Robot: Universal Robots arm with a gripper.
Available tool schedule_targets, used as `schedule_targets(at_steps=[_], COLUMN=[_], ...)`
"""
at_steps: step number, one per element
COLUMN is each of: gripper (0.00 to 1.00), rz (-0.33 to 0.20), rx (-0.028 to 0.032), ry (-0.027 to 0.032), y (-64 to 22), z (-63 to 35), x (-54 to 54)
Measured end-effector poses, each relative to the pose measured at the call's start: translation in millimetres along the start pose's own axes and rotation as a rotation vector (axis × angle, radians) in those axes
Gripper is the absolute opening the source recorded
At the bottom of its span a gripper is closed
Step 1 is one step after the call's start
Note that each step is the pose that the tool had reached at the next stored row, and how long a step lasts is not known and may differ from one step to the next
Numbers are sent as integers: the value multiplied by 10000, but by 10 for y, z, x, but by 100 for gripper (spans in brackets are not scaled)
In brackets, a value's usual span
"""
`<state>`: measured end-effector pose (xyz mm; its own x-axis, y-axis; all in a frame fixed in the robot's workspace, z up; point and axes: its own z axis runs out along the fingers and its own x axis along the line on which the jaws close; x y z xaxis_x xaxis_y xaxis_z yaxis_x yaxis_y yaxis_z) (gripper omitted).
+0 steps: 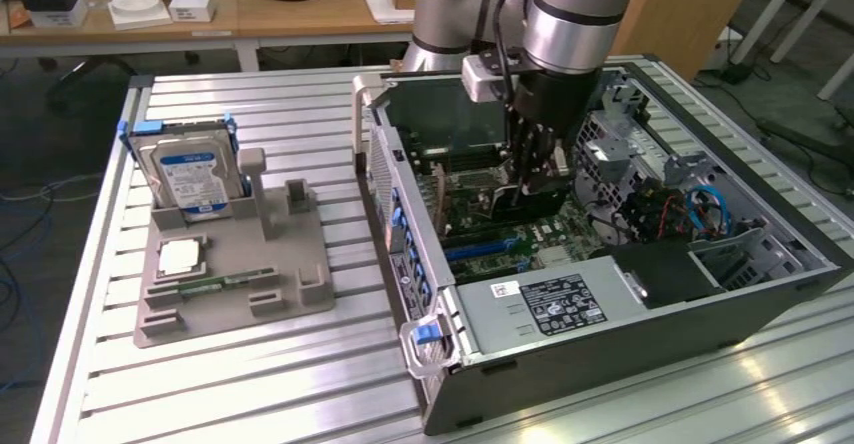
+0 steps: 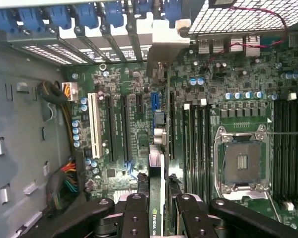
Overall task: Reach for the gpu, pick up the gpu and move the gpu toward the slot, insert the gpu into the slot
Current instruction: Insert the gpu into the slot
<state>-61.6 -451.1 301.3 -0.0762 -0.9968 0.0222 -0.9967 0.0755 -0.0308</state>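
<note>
A: Where is your gripper sitting?

B: It is reaching down inside the open computer case, above the motherboard. Its fingers are clamping the gpu edge-on between them.

A: And where is the card pointing?

B: In the wrist view it is running toward twelve o'clock, along the expansion slots. At nine o'clock from the case, you are seeing the hard drive standing in the grey holder.
</note>
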Motion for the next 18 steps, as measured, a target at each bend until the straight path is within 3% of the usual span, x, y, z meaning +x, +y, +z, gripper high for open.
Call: schedule_targets(at_steps=[5,10,18], gripper=[26,26,26], rz=[-97,-606,-607], rx=[1,13,13], ry=[0,-16,-15], y=[69,85,171], z=[45,87,184], x=[6,6,10])
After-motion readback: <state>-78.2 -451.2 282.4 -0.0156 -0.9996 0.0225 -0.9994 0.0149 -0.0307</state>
